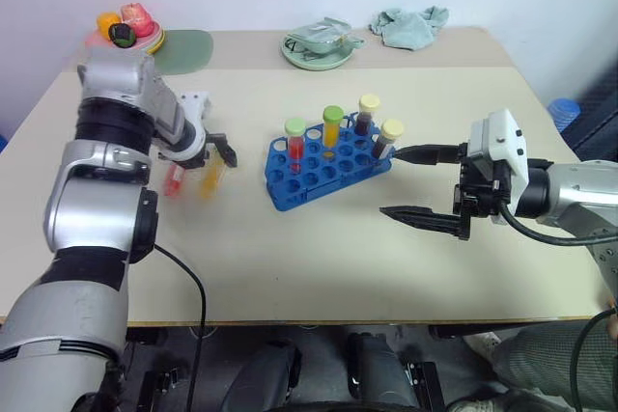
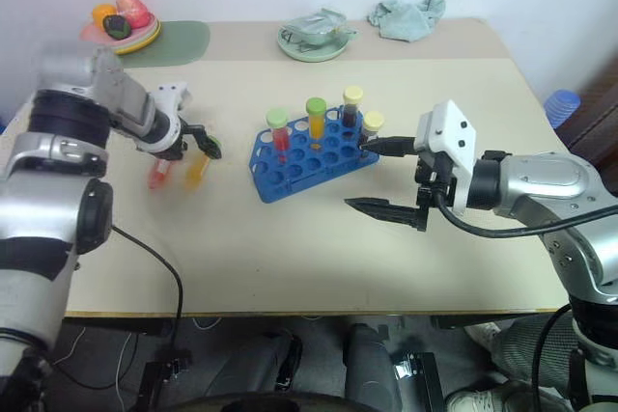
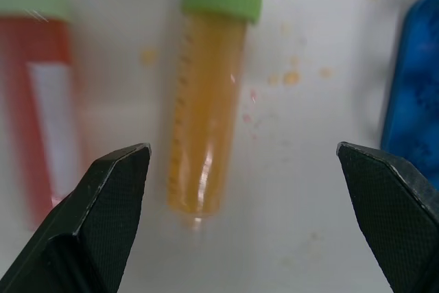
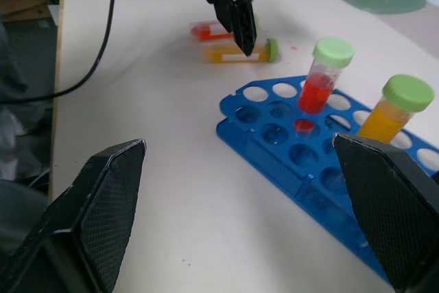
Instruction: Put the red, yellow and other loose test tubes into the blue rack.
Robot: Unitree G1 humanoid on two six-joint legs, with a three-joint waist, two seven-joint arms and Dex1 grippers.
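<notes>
The beige counter (image 1: 319, 267) carries everything in the scene. Near its middle sits the blue rack (image 1: 323, 173), set at a slant, with four capped tubes standing upright in its far rows: a red tube with a green cap (image 1: 294, 142), an orange-yellow tube with a green cap (image 1: 331, 126), and two dark tubes with pale yellow caps (image 1: 368, 113).

At the far edge of the counter lie a crumpled teal cloth (image 1: 410, 25), a pale green plate (image 1: 315, 47) with clear wrapping on it, and a dish of toy food (image 1: 130, 26) on a dark green mat (image 1: 185, 49).

The right gripper (image 1: 418, 184) hovers just beside the near right end of the rack, pointing toward it, its two black fingers spread wide with nothing between them.

The left gripper (image 2: 193, 139) hangs pointing down over two loose tubes that lie flat on the counter, well left of the rack; its fingers are spread wide and empty. These are a loose red tube (image 3: 42, 94) and, beside it on the rack side, a loose yellow tube (image 3: 206, 108), both with green caps. In the left wrist view the yellow one lies between the open fingertips (image 3: 113, 190), with small orange spots on the counter near it.
</notes>
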